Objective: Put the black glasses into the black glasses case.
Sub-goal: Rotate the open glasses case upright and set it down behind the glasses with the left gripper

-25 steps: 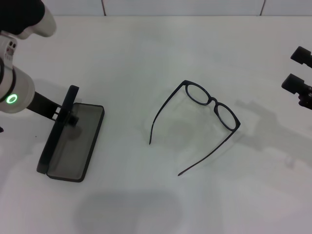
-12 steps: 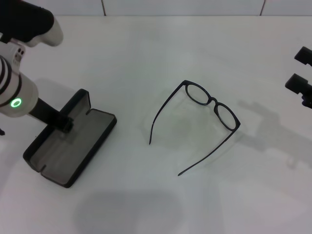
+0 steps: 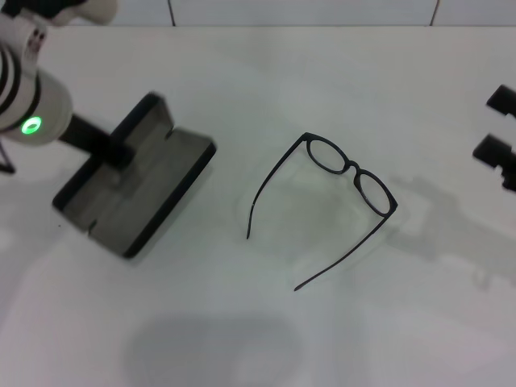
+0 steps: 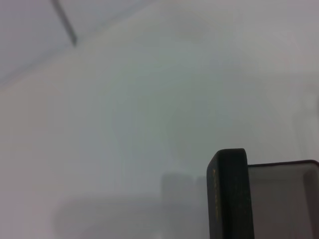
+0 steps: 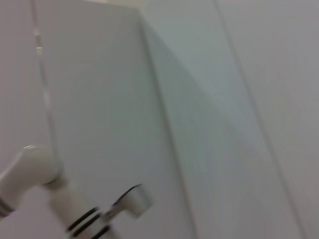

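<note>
Your left pincer [image 3: 121, 151] pinches the black glasses case [image 3: 137, 189] and holds it open near the black glasses [image 3: 339, 189]. Those lie untouched beside it on the counter [image 3: 242, 339], ready to go in.

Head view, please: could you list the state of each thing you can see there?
black glasses case: open, grey lining up, held by the left gripper.
black glasses: unfolded, temple arms spread, lying free on the table.
right gripper: at the table's right edge, holding nothing.
</note>
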